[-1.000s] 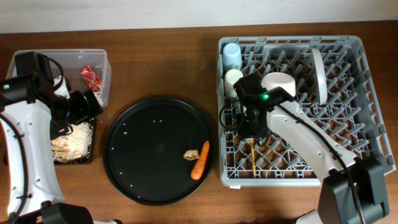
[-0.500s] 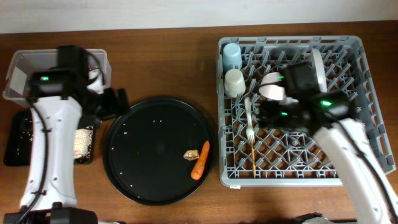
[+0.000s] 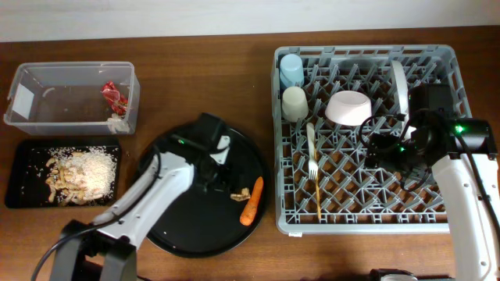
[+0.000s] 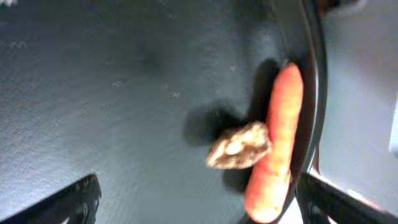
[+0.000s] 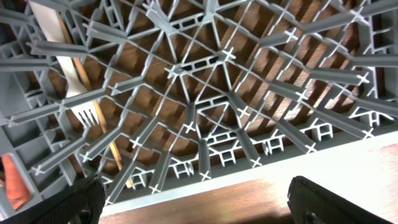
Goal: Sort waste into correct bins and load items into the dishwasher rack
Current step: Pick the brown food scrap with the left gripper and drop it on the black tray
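You have bare floor at nine o'clock of the small brown lump (image 4: 239,145); at three o'clock the carrot (image 4: 278,143) touches it, with the round black tray (image 4: 314,93) rim just beyond.

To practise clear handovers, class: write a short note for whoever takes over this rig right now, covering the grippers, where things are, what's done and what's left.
Left gripper: open, empty, over the round tray, near the carrot and brown lump.
Right gripper: open, empty, above the rack.
Done: blue cup, cream cup, bowl, plate, fork, chopstick in the rack; wrapper and white scrap in the clear box; food scraps in the black tray.
To do: bin the carrot and lump.
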Robot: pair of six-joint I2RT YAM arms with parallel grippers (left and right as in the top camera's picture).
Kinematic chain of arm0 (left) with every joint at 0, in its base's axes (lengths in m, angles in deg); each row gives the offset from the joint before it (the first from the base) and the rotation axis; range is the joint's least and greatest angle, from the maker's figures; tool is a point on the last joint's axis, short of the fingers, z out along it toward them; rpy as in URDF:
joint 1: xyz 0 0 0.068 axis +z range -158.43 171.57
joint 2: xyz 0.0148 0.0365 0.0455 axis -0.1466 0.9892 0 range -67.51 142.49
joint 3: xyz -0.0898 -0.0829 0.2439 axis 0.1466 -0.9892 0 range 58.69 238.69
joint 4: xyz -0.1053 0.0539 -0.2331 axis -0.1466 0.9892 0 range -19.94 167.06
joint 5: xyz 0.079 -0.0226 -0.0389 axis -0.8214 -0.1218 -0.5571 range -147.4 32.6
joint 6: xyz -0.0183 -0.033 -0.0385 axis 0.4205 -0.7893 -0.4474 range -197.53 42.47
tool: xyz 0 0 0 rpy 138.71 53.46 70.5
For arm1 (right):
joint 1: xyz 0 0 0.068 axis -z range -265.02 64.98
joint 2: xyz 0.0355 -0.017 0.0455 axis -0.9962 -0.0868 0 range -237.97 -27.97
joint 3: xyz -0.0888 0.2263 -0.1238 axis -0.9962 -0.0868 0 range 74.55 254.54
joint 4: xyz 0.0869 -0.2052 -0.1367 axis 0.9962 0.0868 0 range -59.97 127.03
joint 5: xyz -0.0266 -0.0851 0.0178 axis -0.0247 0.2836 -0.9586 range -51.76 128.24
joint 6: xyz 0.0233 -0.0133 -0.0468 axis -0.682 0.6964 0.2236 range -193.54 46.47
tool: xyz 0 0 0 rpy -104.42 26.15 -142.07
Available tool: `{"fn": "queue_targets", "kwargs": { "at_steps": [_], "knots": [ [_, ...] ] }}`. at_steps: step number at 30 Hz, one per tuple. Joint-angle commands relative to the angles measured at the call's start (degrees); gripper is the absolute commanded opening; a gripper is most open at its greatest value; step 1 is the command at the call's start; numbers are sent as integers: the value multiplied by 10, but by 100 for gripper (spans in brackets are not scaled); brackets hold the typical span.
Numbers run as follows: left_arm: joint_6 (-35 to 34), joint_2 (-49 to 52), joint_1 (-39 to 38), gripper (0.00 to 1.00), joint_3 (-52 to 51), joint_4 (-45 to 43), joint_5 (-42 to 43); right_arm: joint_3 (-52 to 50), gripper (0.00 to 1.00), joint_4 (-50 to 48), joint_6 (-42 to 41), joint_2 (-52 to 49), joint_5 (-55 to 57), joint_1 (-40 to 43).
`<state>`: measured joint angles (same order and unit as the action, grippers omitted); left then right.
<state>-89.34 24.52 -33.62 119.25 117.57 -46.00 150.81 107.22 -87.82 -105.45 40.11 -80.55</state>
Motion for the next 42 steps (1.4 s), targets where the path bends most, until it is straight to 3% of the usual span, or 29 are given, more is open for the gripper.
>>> {"fn": "queue_targets", "kwargs": {
  "at_steps": [1,12,15,18,21,24,29,38,42],
  "knots": [
    [-1,13,-24,99,-31,-37,3,-3,96,0,6,2,-1,4],
    [-1,98,-26,95,-34,-60,28,-3,96,0,6,2,-1,4],
    [-2,98,-26,76,-34,-61,28,-3,96,0,6,2,-1,4],
    [-2,98,-26,44,-34,-61,28,-3,96,0,6,2,-1,4],
    [-2,98,-26,39,-33,-61,28,-3,96,0,6,2,-1,4],
    [-2,98,-26,15,-33,-57,28,-3,96,0,6,2,-1,4],
    [-1,97,-15,2,-26,-43,10,-3,96,0,6,2,-1,4],
    [-2,38,141,0,101,88,-99,-3,96,0,6,2,2,4],
    [-2,15,275,1,108,89,-99,-3,97,0,6,2,3,4]
  ]
}}
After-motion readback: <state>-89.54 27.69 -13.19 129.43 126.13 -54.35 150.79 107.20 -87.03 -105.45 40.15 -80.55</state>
